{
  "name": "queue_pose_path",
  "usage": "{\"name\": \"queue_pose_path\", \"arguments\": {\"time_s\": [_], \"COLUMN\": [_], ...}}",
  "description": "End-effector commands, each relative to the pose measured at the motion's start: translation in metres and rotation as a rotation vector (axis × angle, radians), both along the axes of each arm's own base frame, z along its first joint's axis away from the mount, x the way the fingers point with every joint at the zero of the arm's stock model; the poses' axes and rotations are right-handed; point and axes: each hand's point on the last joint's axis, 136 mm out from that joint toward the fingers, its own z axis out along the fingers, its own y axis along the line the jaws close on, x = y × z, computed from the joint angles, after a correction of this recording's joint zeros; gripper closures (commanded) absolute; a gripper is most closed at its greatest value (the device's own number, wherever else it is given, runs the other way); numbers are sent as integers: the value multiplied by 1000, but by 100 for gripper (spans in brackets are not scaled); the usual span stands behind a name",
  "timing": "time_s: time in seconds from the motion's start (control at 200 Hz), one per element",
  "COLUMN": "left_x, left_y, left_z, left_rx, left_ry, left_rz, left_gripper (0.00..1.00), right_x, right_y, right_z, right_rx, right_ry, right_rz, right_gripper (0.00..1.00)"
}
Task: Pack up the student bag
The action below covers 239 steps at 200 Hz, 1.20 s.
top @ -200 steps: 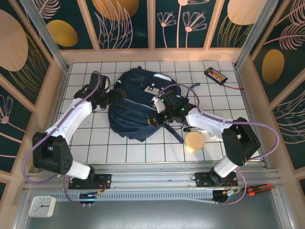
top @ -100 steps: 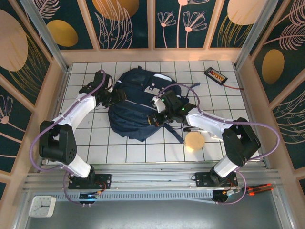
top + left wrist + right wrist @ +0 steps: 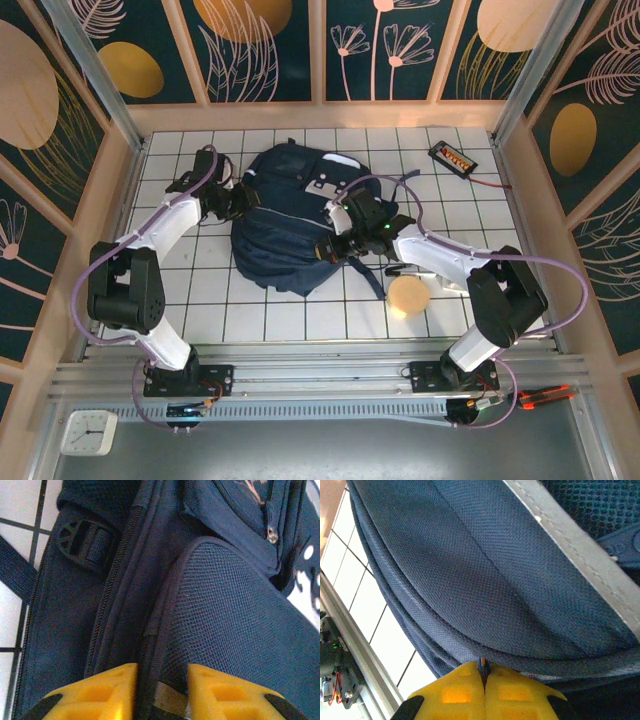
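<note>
The student bag (image 3: 285, 225), a large dark navy backpack, lies in the middle of the white tiled table. My left gripper (image 3: 243, 200) is at the bag's upper left edge. In the left wrist view its yellow fingers (image 3: 110, 690) are closing on a dark seam beside a mesh side pocket (image 3: 230, 630), and the fabric fills the gap of the left gripper (image 3: 162, 682). My right gripper (image 3: 325, 250) sits at the bag's right side. There its pads (image 3: 455, 695) are pressed together at the right gripper (image 3: 483, 672) on a small zipper pull (image 3: 482, 662) along the bag's rim (image 3: 470, 580).
A tan round object (image 3: 408, 295) lies on the tiles just under my right forearm. A black device with an orange label (image 3: 453, 157) and a red cable rests at the back right. Wooden walls enclose the table; a small clock (image 3: 88, 432) sits beyond the near left corner.
My left gripper has moved in against the bag's upper left edge and its jaws are closing on the fabric. The right gripper has stayed shut at the bag's right side.
</note>
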Motion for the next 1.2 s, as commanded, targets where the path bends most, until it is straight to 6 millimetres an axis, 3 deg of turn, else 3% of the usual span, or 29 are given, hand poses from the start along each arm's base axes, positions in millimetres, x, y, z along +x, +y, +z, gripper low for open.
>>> {"name": "queue_pose_path", "arguments": {"time_s": [0.0,0.085,0.215,0.245,0.385,0.45,0.485,0.586,0.676,0.806,1.001,1.191], "left_x": [3,-2,-12,-20,-40,-51,-57,-69,-77,-78,-63,-52], "left_y": [-18,-20,-11,-9,1,1,0,-7,-18,-23,-34,-58], "left_z": [16,19,34,27,36,37,37,39,39,33,40,43], "left_rx": [-150,-217,-259,-263,-317,-371,-392,-413,-457,-508,-536,-545], "left_ry": [-55,-71,-121,-109,-143,-152,-154,-175,-186,-195,-213,-205], "left_rz": [7,54,136,151,239,285,310,359,402,460,446,387], "left_gripper": [83,96,100,100,100,100,100,100,100,100,100,100], "right_x": [0,2,17,24,65,80,98,126,139,134,101,71], "right_y": [-12,-12,-19,-22,-33,-27,-36,-35,-33,-30,-34,-13], "right_z": [1,2,4,4,12,16,17,20,21,19,3,1], "right_rx": [-24,-25,-34,-40,-35,-32,-31,-23,-24,-40,-71,-85], "right_ry": [-12,-11,-22,-26,-57,-86,-93,-111,-130,-128,-79,-66], "right_rz": [-18,-29,-68,-84,-146,-141,-170,-176,-149,-72,0,104], "right_gripper": [100,100,100,100,100,100,100,100,100,100,100,100]}}
